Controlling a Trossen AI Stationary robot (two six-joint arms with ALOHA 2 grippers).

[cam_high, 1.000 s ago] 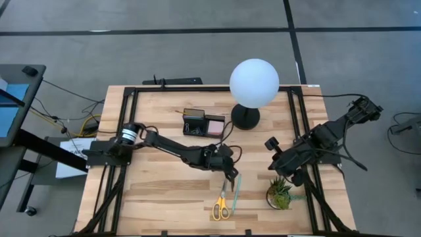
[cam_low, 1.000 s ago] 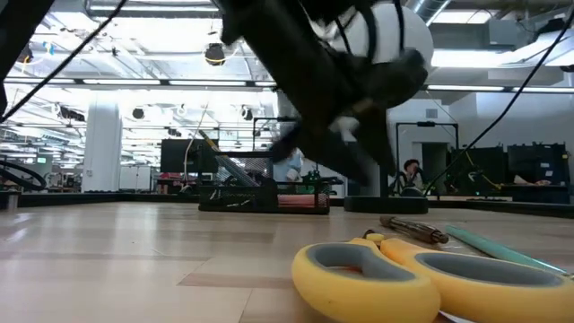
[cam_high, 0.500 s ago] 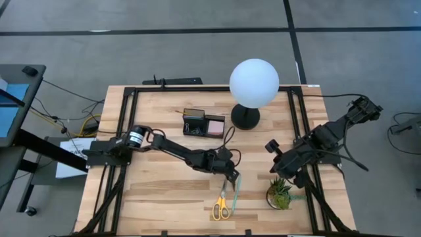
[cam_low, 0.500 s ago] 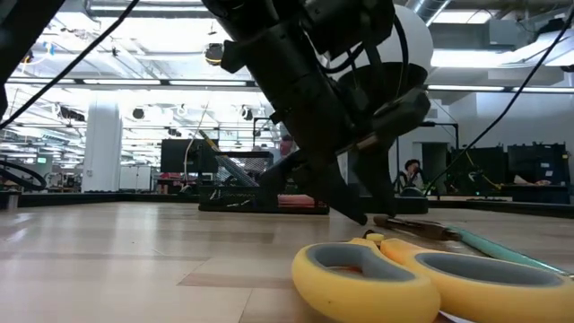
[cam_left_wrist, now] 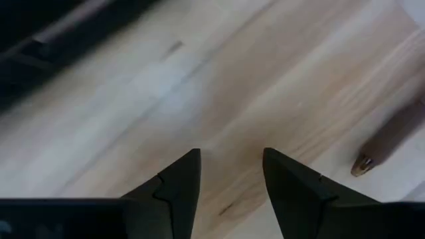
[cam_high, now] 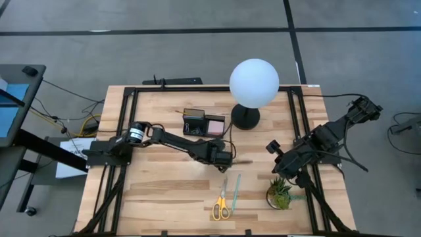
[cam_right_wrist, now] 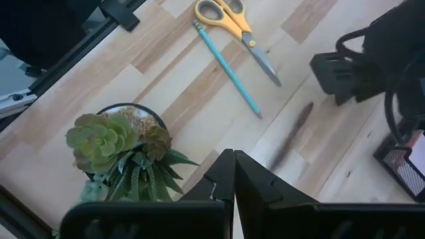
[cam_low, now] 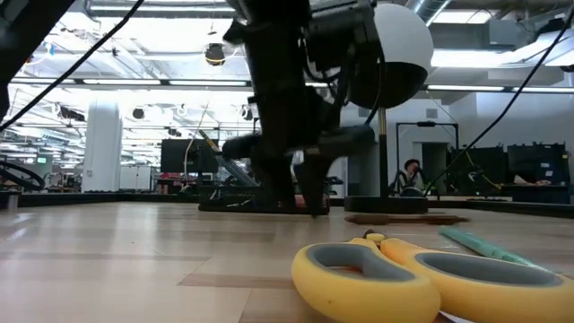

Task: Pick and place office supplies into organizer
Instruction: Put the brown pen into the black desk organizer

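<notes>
L grip (cam_high: 227,160): frame centre, fingers apart, empty.
R grip (cam_right_wrist: 233,174): shut, idle.
Risk: dark pen (cam_high: 242,160) beside L grip may roll off.

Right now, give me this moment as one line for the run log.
left gripper: open, empty, over table | dark pen: on table beside it | scissors, teal pen: on table | right gripper: shut, by potted plant

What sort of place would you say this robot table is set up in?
Probably a large robotics lab or open industrial workspace: the wooden table stands on a bare concrete floor, and the low view shows exposed ceiling ducts, strip lighting, and other equipment benches behind.
</notes>
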